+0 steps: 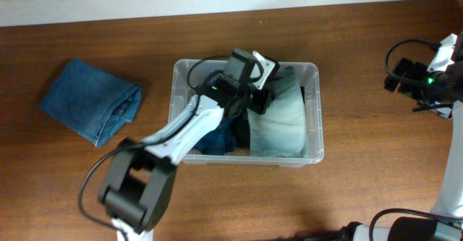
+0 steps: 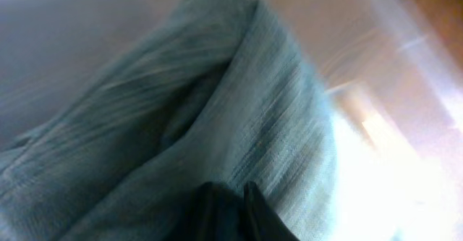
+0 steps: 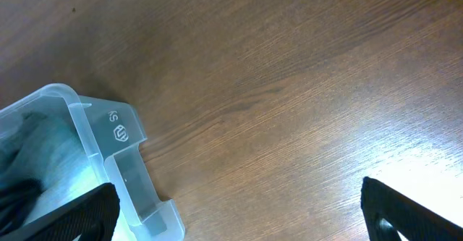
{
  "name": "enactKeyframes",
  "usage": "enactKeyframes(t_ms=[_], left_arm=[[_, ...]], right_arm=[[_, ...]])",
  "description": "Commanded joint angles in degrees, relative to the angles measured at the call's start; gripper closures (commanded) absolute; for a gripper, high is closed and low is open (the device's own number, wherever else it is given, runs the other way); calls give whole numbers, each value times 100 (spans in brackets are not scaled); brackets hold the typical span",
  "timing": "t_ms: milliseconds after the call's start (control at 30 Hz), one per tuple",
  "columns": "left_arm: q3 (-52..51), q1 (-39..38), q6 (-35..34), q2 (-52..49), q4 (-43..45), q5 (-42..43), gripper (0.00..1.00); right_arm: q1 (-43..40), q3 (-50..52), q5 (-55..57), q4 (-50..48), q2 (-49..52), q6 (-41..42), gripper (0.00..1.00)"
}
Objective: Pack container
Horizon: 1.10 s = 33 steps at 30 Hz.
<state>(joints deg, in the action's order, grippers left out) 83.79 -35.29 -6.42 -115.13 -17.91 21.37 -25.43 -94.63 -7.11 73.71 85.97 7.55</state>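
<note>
The clear plastic container (image 1: 319,111) stands mid-table and holds a folded light teal denim garment (image 1: 278,121) on its right side and a dark blue garment (image 1: 217,140) on its left. My left gripper (image 1: 262,89) is inside the container at the far end of the light garment. In the blurred left wrist view its fingers (image 2: 231,208) sit close together against the light denim (image 2: 239,103), with no cloth seen between them. My right gripper (image 1: 402,77) is open and empty over bare table (image 3: 239,205), right of the container's corner (image 3: 123,154).
A folded blue jeans piece (image 1: 90,100) lies on the wooden table to the left of the container. The left arm reaches from the front left across the container's left half. Cables hang by the right arm at the right edge.
</note>
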Motion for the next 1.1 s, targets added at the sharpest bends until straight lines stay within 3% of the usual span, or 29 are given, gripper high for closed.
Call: enactKeyframes(t_ms=[0, 100, 233, 300, 367, 433, 600, 800, 1067], left_arm=[[7, 2, 190, -404, -173, -164, 80], [114, 155, 330, -350, -223, -192, 60], [761, 411, 332, -22, -785, -190, 50], [1108, 551, 352, 240, -1128, -192, 46], [1427, 710, 350, 549, -1464, -216, 45], [1668, 940, 348, 901, -1779, -374, 41], [1729, 1578, 345, 1574, -2275, -514, 37], [1729, 2280, 341, 1829, -3112, -509, 33], [1729, 2533, 348, 1829, -3405, -514, 33]], right_arm=[[-2, -7, -111, 13, -74, 13, 1], [-2, -7, -509, 107, -74, -282, 1], [4, -2, -527, 356, -74, -313, 2], [79, 59, -693, 446, -74, -444, 15], [232, 221, -817, 546, -74, -459, 36], [492, 494, -815, 610, -74, -457, 46], [1257, 1617, -903, 417, -70, -358, 47], [2070, 2916, -1038, -560, -66, 15, 46], [2702, 3333, -1029, -1405, -15, 214, 41]])
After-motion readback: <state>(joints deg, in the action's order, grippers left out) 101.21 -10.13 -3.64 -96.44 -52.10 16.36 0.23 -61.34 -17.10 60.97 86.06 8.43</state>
